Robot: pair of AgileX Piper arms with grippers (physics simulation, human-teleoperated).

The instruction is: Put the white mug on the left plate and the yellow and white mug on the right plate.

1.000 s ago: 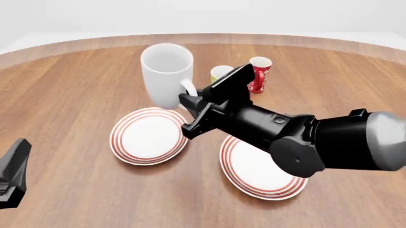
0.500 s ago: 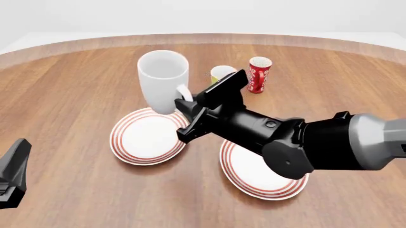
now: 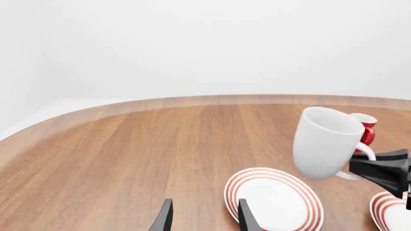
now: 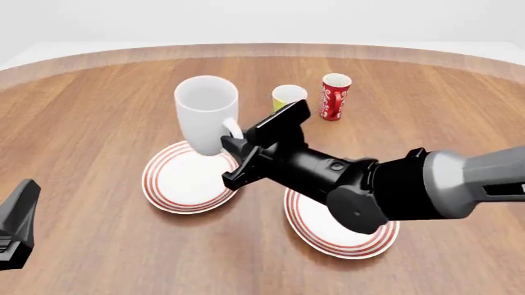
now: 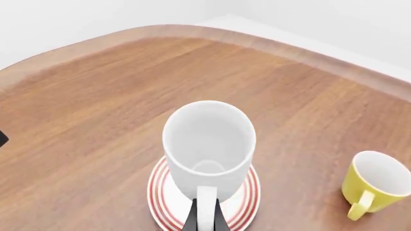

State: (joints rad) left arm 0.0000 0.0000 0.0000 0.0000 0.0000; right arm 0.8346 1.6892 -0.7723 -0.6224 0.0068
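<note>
1. The right gripper [image 4: 233, 142] is clamped on the handle of the white mug [image 4: 206, 114], carrying it upright above the far edge of the left plate [image 4: 187, 178].
2. The left gripper [image 3: 204, 219], jaws parted and empty, idles well apart.
3. The yellow and white mug [image 5: 374, 187] waits on the table (the right plate [image 4: 328, 233] is bare).
4. Advice: centre the mug over the rings, lower it level, and release only once the base rests flat.
</note>
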